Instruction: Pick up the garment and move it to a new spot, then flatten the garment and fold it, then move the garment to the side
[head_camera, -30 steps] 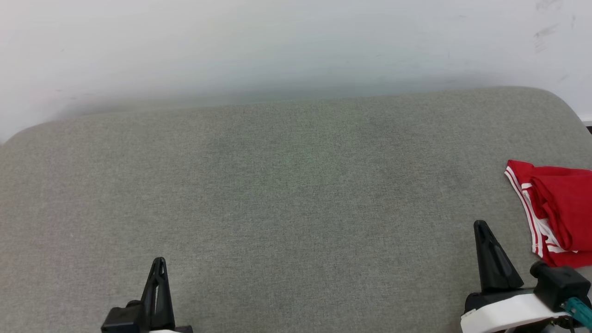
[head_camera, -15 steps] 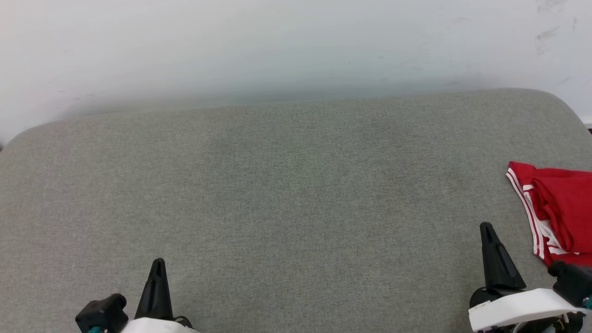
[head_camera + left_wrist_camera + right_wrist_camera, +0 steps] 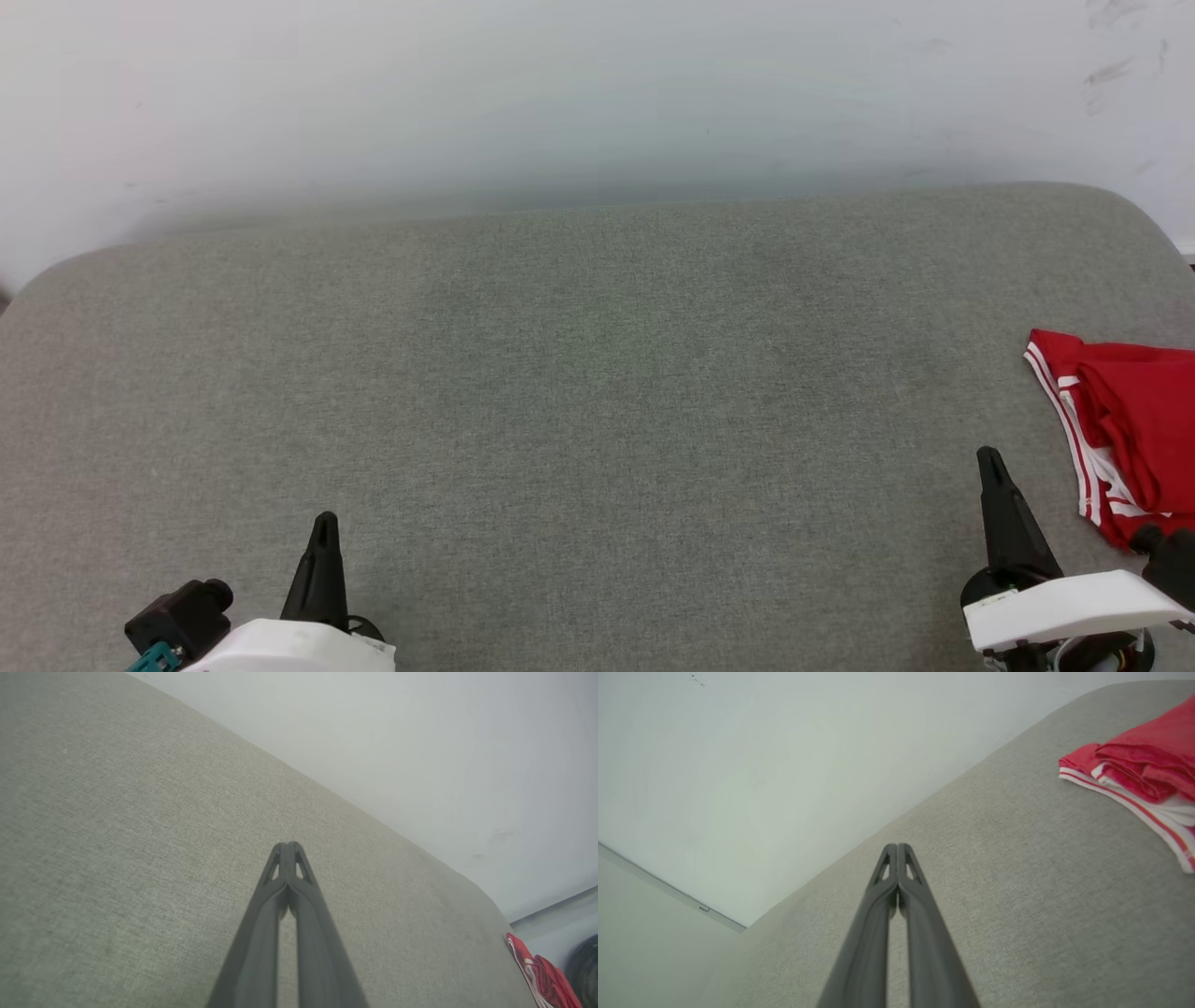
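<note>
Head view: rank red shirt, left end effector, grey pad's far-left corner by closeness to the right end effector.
1. Bright red fabric T-shirt, right edge.
2. Dark two-fingered left end effector, lower left.
3. Grey fabric pad's rounded corner, far left.

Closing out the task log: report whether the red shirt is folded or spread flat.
Folded: the garment lies as a compact stack of layers, striped trim along one edge, on the grey cushion.

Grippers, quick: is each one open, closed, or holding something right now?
Left gripper: jaws closed, holding nothing.
Right gripper: jaws closed, holding nothing; red T-shirt lies apart from it.
</note>
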Controlling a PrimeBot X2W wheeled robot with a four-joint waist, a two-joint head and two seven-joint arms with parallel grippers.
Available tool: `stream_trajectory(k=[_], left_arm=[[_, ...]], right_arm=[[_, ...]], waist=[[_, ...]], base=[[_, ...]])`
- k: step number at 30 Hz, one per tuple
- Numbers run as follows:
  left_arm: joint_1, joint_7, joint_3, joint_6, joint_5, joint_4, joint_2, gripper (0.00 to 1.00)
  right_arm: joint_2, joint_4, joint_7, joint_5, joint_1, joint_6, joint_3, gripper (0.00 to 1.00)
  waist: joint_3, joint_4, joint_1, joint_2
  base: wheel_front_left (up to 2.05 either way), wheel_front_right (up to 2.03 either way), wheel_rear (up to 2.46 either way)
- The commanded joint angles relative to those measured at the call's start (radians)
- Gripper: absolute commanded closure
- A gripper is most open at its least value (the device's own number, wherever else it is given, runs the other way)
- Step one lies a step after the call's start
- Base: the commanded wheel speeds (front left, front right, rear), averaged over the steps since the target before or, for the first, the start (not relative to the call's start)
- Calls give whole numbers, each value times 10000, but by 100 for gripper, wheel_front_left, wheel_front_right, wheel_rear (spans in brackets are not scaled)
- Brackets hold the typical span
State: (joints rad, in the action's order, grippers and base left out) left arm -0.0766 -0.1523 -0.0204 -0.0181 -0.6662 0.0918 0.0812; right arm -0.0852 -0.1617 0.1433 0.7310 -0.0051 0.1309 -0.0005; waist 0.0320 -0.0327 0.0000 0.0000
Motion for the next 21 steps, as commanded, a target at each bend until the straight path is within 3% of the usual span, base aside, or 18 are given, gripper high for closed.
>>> stream_trajectory(k=[1,21], left_arm=[[253,60,57,76,-400,-53,70,100],[734,663,234,503,-3246,370,118,100]], right_arm=[[-80,78,-62,398,-326,1,-49,100],[-61,-172,-693,2998,-545,0,-229,100]], waist=[[-4,6,0,0],[-66,76,0,0]], base=[[0,0,0],[0,0,0]])
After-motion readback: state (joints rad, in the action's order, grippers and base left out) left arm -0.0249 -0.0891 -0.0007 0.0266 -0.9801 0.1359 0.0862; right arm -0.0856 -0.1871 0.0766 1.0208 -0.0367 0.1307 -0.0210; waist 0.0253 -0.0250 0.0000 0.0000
